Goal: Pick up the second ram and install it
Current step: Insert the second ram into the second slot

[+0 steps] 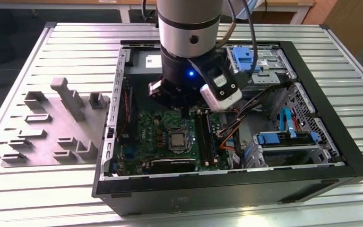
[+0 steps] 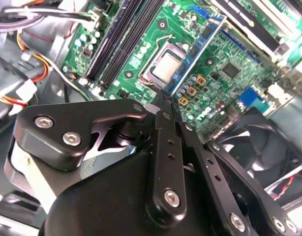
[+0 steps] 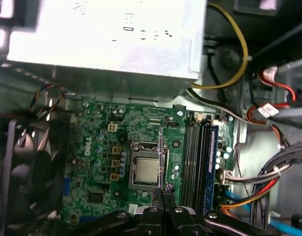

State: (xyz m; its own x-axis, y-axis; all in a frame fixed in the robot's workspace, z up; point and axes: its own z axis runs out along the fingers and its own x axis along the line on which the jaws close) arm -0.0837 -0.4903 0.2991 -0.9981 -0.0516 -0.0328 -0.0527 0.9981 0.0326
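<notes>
Jaws pinch one ram (image 2: pixel 200 48) above one motherboard (image 2: pixel 141 56).

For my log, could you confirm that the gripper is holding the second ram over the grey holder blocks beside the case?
Not quite. The gripper holds the second ram over the green motherboard inside the case, close to the processor socket, as the second wrist view shows. The grey holder blocks sit apart, at the exterior view's left.
</notes>
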